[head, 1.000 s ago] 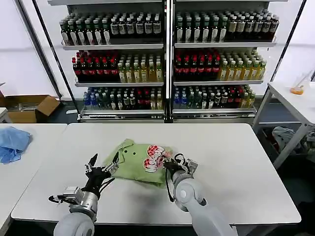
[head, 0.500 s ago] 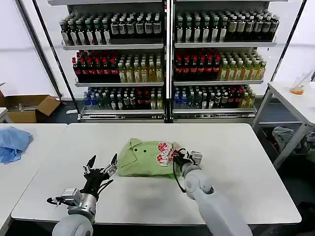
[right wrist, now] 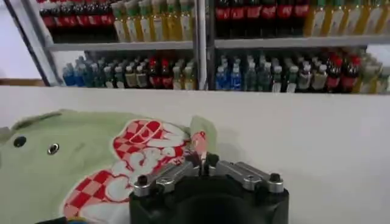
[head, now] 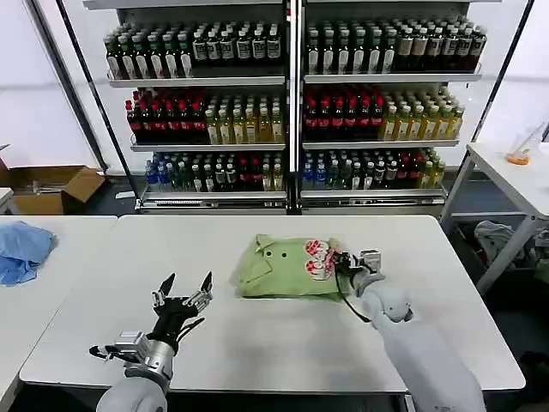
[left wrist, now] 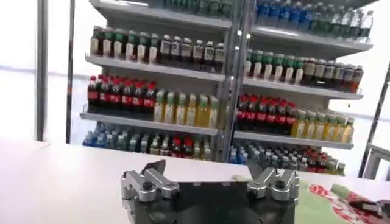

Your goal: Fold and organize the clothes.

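The light green shirt (head: 287, 268) lies folded on the white table (head: 283, 343), right of centre, its red-and-white print (head: 318, 258) facing up at the right end. My right gripper (head: 345, 263) is shut on the shirt's right edge beside the print. In the right wrist view the shirt (right wrist: 73, 158) spreads out with its small buttons showing, and the right gripper (right wrist: 203, 161) pinches a fold of its cloth. My left gripper (head: 183, 294) stands open over bare table, well left of the shirt. Nothing lies between the fingers of the left gripper (left wrist: 208, 176).
A light blue cloth (head: 21, 249) lies on the neighbouring table at the far left. Behind the table stand shelves of bottles (head: 283, 103). A cardboard box (head: 51, 187) sits on the floor at the left, and another white table (head: 515, 172) stands at the right.
My right gripper has dragged the shirt to the right across the table, away from the left gripper. The left gripper stays open near the front left.
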`<state>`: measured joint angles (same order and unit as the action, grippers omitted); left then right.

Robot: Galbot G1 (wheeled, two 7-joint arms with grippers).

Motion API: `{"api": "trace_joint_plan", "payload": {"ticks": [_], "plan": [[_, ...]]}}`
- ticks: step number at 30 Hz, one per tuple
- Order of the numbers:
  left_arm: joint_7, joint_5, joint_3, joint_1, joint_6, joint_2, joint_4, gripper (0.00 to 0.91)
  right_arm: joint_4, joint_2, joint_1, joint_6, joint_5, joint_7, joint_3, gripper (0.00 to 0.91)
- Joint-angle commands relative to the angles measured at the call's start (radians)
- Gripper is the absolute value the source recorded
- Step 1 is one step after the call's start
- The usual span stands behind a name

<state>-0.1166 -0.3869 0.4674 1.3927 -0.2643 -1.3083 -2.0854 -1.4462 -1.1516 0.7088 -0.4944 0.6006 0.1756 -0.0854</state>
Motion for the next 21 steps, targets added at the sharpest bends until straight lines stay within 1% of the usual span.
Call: {"api": "trace_joint_plan", "payload": {"ticks": [1, 2, 3, 4, 5, 7, 9, 10, 11, 16, 18, 21], "plan": [[-0.001, 0.056, -0.005, 0.002, 0.013, 0.004, 0.004, 0.907, -0.217, 0.08, 0.186, 0.323, -0.29, -0.033, -0.085, 0.907], [-0.002, 0.067, -0.006, 0.003, 0.021, 0.005, 0.006, 0.907, -0.248, 0.081, 0.23, 0.361, -0.307, -0.022, -0.099, 0.907], [-0.002, 0.072, -0.007, 0.004, 0.024, 0.006, 0.005, 0.907, -0.294, 0.084, 0.303, 0.385, -0.319, -0.012, -0.123, 0.907], [-0.002, 0.076, -0.008, 0.006, 0.024, 0.006, 0.004, 0.907, -0.319, 0.085, 0.33, 0.406, -0.325, -0.007, -0.137, 0.907], [-0.002, 0.082, -0.011, 0.007, 0.026, 0.007, 0.004, 0.907, -0.361, 0.087, 0.387, 0.417, -0.324, 0.009, -0.161, 0.907], [-0.002, 0.1, -0.015, 0.011, 0.032, 0.006, 0.002, 0.907, -0.402, 0.09, 0.443, 0.418, -0.319, 0.025, -0.195, 0.907], [-0.001, 0.11, -0.019, 0.014, 0.035, 0.003, -0.001, 0.907, -0.481, 0.084, 0.517, 0.414, -0.291, 0.043, -0.263, 0.907], [-0.001, 0.117, -0.021, 0.015, 0.035, 0.0, -0.002, 0.907, -0.512, 0.08, 0.551, 0.418, -0.254, 0.044, -0.284, 0.907], [-0.001, 0.121, -0.021, 0.017, 0.037, -0.003, -0.003, 0.907, -0.538, 0.075, 0.582, 0.424, -0.241, 0.044, -0.307, 0.907], [-0.001, 0.133, -0.014, 0.029, 0.044, -0.01, -0.017, 0.907, -0.613, 0.06, 0.699, 0.439, -0.267, 0.038, -0.369, 0.907], [-0.001, 0.134, -0.009, 0.039, 0.048, -0.01, -0.023, 0.907, -0.628, 0.058, 0.733, 0.47, -0.271, 0.034, -0.384, 0.907], [-0.001, 0.137, -0.003, 0.051, 0.053, -0.013, -0.034, 0.907, -0.642, 0.055, 0.769, 0.489, -0.276, 0.029, -0.394, 0.907]]}}
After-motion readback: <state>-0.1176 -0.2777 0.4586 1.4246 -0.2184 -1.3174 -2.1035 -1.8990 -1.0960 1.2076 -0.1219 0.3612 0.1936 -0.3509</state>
